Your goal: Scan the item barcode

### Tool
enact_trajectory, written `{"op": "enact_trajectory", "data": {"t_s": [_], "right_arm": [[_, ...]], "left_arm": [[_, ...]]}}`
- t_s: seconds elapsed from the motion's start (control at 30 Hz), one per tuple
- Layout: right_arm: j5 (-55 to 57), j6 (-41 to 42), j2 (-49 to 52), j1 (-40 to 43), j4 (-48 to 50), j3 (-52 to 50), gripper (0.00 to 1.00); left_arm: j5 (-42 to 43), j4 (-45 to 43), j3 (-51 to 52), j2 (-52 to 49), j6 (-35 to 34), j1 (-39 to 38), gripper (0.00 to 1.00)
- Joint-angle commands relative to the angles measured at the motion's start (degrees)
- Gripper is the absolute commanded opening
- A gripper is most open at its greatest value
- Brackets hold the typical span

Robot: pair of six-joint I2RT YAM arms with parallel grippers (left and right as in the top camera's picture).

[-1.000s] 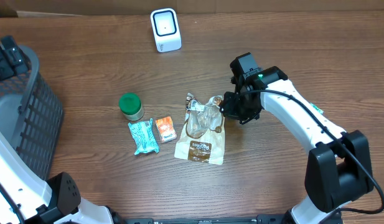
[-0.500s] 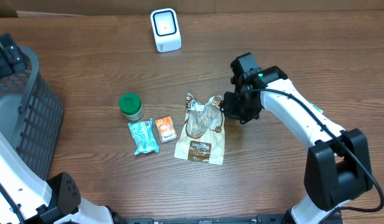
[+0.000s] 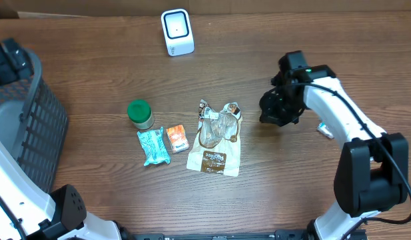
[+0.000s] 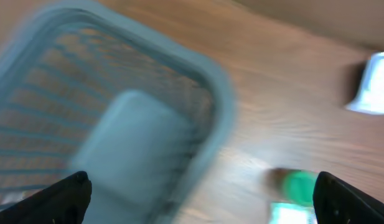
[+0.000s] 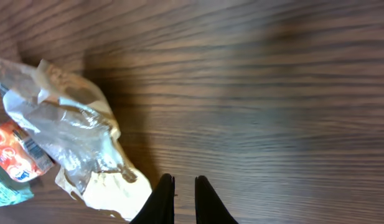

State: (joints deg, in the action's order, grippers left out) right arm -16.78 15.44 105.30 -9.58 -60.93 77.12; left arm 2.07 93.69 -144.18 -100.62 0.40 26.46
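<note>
Clear crinkled plastic over a tan backing makes up the snack bag [image 3: 217,143], which lies flat near the middle of the wooden counter [image 3: 312,193]. Its long axis runs from far to near with a slight tilt. The crumpled clear top points toward the far edge and the dark brown label end points toward the robot.

At the far left a grey mesh basket [image 3: 28,127] sits at the counter's edge. The left end effector [image 4: 207,193] hangs above it with its fingers spread wide and nothing between them; its wrist view is blurred.

Further right stands a small jar with a green lid [image 3: 140,113]. A teal packet [image 3: 153,147] lies just in front of the jar, and an orange packet [image 3: 177,139] lies against the teal packet's right side, just beside the bag's left edge.

The white scanner [image 3: 177,32] stands upright at the far edge, well apart from the bag and a little left of its line.

To the right of the bag's top, near it but apart, the right end effector [image 3: 273,115] hovers over bare wood. Its dark fingertips [image 5: 162,200] are drawn almost together and grip nothing.
</note>
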Motion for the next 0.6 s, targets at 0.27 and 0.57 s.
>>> {"op": "enact_trajectory", "data": {"t_s": [0.27, 0.57], "right_arm": [[-1.38, -2.45, 0.28, 0.66, 0.44, -0.04, 0.1], [-2.1, -2.45, 0.28, 0.66, 0.85, -0.02, 0.1]], "left_arm": [[25.83, 0.46, 1.88, 0.59, -10.56, -4.07, 0.27], [15.63, -6.19, 18.62, 0.59, -11.43, -23.87, 0.04]]}}
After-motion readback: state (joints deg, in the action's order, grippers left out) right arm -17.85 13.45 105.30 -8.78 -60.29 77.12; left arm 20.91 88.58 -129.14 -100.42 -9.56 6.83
